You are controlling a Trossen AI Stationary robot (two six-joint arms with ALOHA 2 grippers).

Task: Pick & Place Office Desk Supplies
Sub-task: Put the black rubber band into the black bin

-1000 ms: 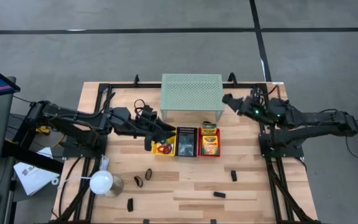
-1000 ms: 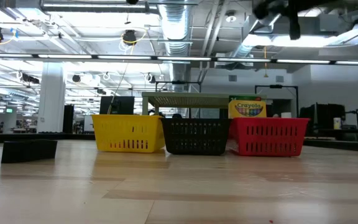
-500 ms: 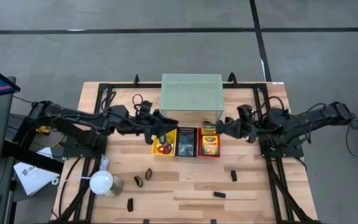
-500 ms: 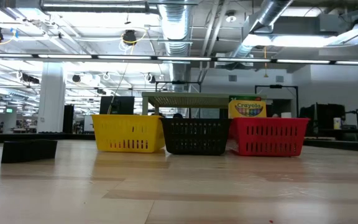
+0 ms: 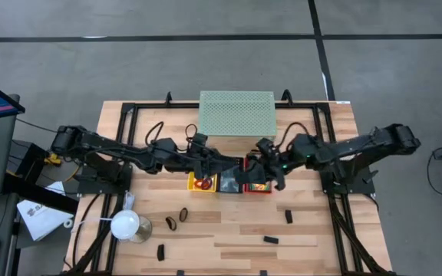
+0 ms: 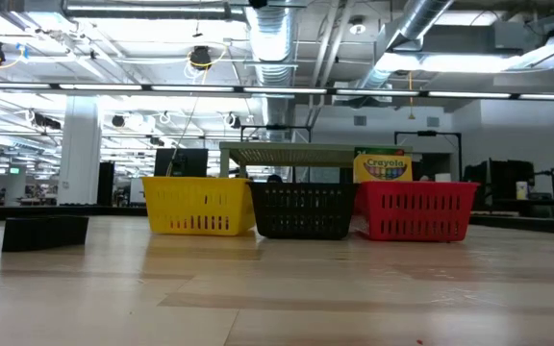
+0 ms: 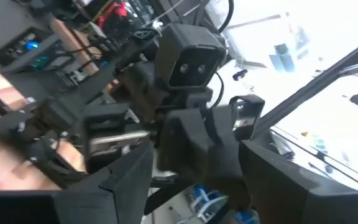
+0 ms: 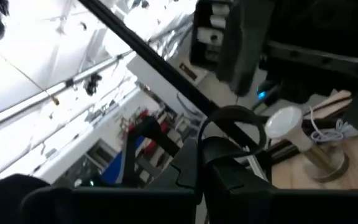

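Pale wood-plank table (image 5: 229, 230); 3 mesh baskets (image 6: 301, 210); perforated green shelf (image 5: 236, 115).

Three baskets (image 5: 228, 182) sit side by side mid-table, before the mesh shelf (image 5: 236, 113); my lamp (image 5: 126, 225) stands near the left edge, clips (image 5: 271, 240) toward the front edge.

Both arms crowd the table's middle: left gripper (image 5: 219, 162) and right gripper (image 5: 261, 170) meet over the three baskets (image 5: 229, 182), blocking access from above. The mesh shelf (image 5: 236, 116) walls off the back just behind them. Front half of the table (image 5: 229, 238) is mostly free; scattered black clips (image 5: 270, 240), ring bands (image 5: 176, 219) and the white lamp (image 5: 126, 225) at the front left sit there.
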